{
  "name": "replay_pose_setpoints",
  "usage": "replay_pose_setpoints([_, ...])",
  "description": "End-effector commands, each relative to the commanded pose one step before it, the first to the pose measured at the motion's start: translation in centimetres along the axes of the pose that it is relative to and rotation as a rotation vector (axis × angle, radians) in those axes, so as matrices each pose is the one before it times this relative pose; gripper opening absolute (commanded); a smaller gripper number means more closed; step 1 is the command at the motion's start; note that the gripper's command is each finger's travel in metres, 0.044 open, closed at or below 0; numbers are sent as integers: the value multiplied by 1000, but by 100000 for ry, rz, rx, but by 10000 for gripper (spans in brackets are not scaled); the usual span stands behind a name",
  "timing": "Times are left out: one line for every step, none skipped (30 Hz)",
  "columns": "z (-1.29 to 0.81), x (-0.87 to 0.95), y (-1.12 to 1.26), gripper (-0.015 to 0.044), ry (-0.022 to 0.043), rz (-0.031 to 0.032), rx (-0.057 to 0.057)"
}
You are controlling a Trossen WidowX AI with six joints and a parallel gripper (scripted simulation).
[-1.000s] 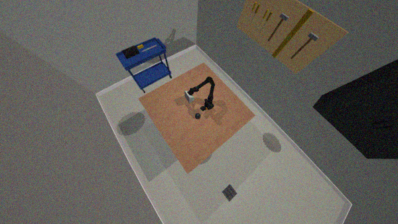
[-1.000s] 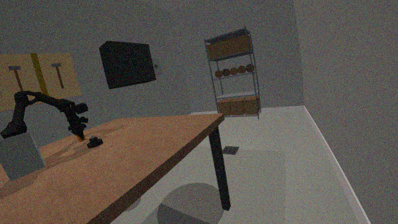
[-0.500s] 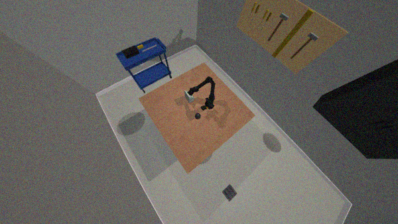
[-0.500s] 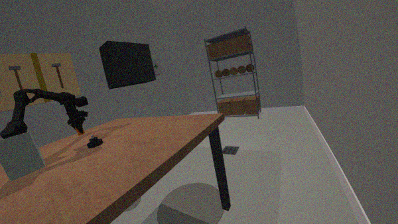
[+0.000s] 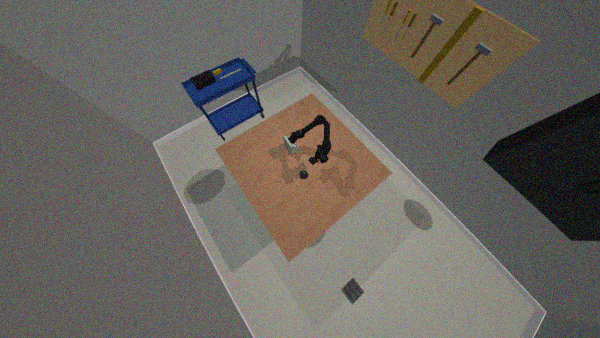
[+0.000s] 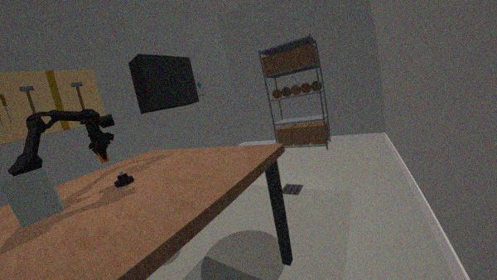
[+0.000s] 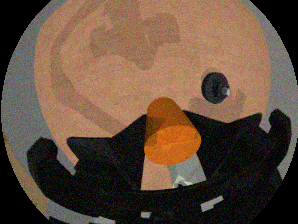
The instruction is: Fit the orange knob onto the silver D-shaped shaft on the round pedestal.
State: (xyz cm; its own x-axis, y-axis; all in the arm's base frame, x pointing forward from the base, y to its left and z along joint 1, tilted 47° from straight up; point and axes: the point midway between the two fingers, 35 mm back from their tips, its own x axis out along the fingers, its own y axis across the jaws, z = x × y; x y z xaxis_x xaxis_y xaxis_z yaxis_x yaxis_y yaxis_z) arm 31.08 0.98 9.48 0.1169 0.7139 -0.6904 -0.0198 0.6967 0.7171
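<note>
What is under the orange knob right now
Only bare wooden table lies below the orange knob, which the gripper holds raised. The pedestal stands off to one side. The knob's hole underneath is hidden.

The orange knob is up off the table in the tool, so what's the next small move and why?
Probably carry it sideways until it hangs over the pedestal. The tool is shut on the orange knob, which the exterior view shows lifted above the table, while the wrist view shows the pedestal with its silver shaft off to the right, apart from the knob. Aligning the flats would come after that.
</note>
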Motion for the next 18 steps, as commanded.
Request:
replay_pose_setpoints([82, -1260, -132, 0, 781, 66, 178])
replay_pose_setpoints([5, -317, -2, 0, 188, 163, 74])
replay_pose_setpoints([1, -318, 1, 0, 185, 173, 73])
replay_pose_setpoints([-3, -319, 4, 0, 182, 183, 72])
replay_pose_setpoints([-6, -320, 7, 0, 179, 193, 70])
replay_pose_setpoints([13, -321, 14, 0, 174, 204, 68])
replay_pose_setpoints([8, -262, 14, 0, 139, 173, 54])
replay_pose_setpoints([4, -158, 9, 0, 83, 107, 32])
replay_pose_setpoints([1, -53, 3, 0, 27, 36, 11])
replay_pose_setpoints([15, 12, -49, 0, -1, -6, 0])
replay_pose_setpoints([45, 37, -147, 0, -4, -17, 0])
replay_pose_setpoints([73, 63, -245, 0, -7, -28, -1])
replay_pose_setpoints([86, 77, -299, 0, -8, -34, -1])
replay_pose_setpoints([83, 78, -300, 0, -8, -33, -1])
replay_pose_setpoints([81, 79, -301, 0, -8, -32, -1])
replay_pose_setpoints([78, 80, -301, 0, -8, -31, -1])
replay_pose_setpoints([75, 81, -302, 0, -7, -30, -1])
replay_pose_setpoints([72, 82, -303, 0, -7, -29, -2])
